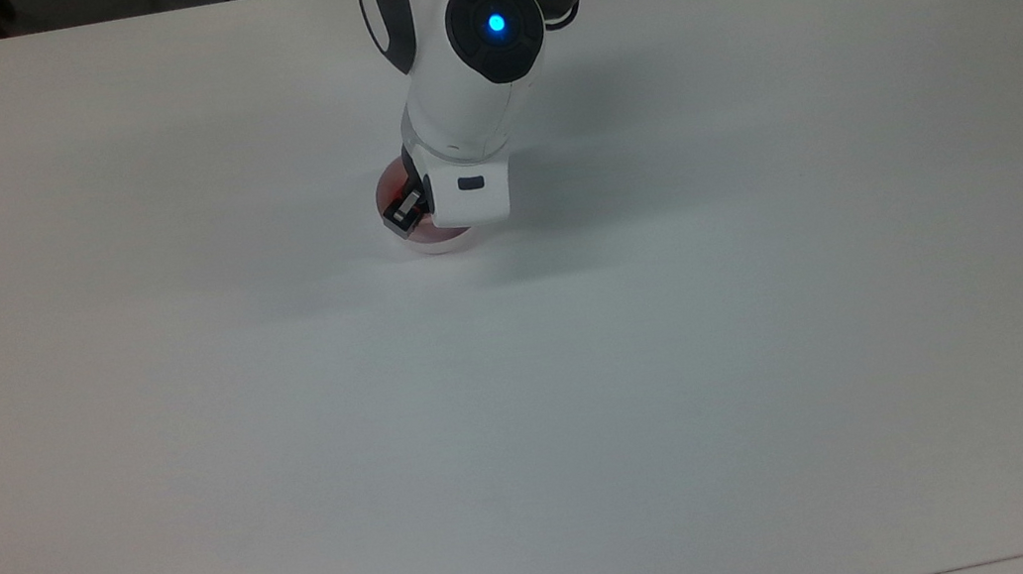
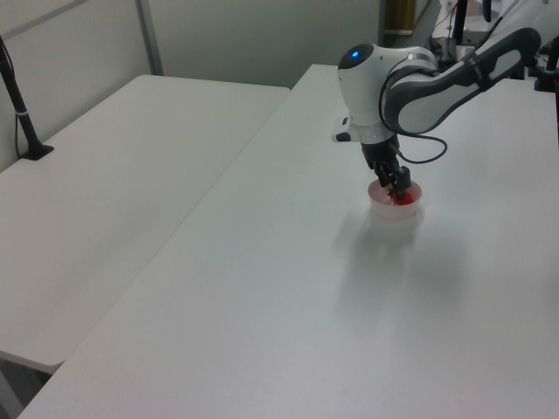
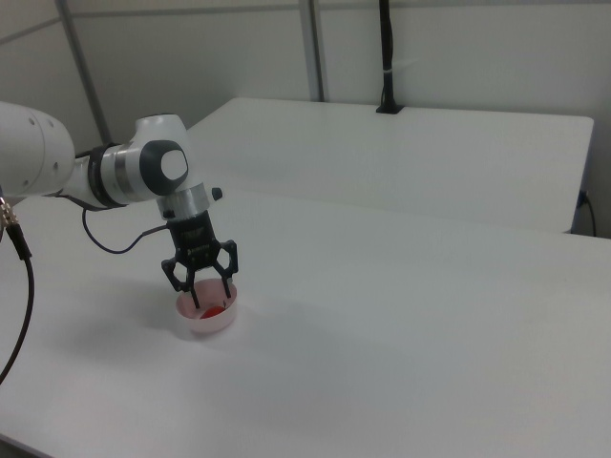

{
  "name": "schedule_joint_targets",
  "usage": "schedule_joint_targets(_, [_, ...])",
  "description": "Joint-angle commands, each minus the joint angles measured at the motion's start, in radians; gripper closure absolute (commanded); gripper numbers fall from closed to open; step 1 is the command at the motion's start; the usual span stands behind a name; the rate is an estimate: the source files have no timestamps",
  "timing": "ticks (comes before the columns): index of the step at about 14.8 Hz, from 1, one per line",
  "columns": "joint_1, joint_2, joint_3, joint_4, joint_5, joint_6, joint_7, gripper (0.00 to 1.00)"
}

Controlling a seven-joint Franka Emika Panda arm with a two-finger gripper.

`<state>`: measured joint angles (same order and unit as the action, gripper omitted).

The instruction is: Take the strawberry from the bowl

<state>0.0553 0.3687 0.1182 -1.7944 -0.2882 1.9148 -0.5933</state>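
Observation:
A pale pink bowl [image 3: 204, 324] stands on the white table [image 3: 401, 315], and the red strawberry [image 3: 216, 309] lies inside it. My gripper [image 3: 205, 294] hangs slightly tilted into the bowl, open, with one finger on each side of the strawberry. In the left view the gripper [image 2: 398, 187] dips into the bowl [image 2: 393, 212] just above the strawberry [image 2: 404, 200]. From the top view the white hand covers most of the bowl [image 1: 441, 245]. One dark finger [image 1: 406, 210] and a sliver of the strawberry [image 1: 398, 186] peek out at the hand's left.
The white table top [image 1: 681, 353] stretches wide around the bowl. A second white table [image 2: 113, 175] adjoins it, with a black post [image 2: 22, 113] clamped at its edge. A black cable [image 3: 19, 315] hangs beside the arm at the right view's left.

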Motion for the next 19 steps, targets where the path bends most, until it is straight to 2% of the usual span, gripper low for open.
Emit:
schedule_joint_targets(1, [0.008, -0.008, -0.005, -0.016, -0.006, -0.005, 0.007, 0.43])
schedule_joint_targets(10, [0.005, 0.013, -0.005, -0.031, -0.017, 0.062, -0.017, 0.43])
schedule_joint_targets(11, [0.003, 0.013, -0.005, -0.033, -0.017, 0.062, -0.019, 0.48])
schedule_joint_targets(13, [0.003, 0.013, -0.005, -0.034, -0.017, 0.062, -0.019, 0.68])
schedule_joint_targets(15, [0.002, 0.012, -0.005, -0.033, -0.017, 0.062, -0.019, 0.84])
schedule_joint_targets(19, [0.003, -0.004, -0.005, -0.026, -0.009, 0.049, -0.008, 0.86])
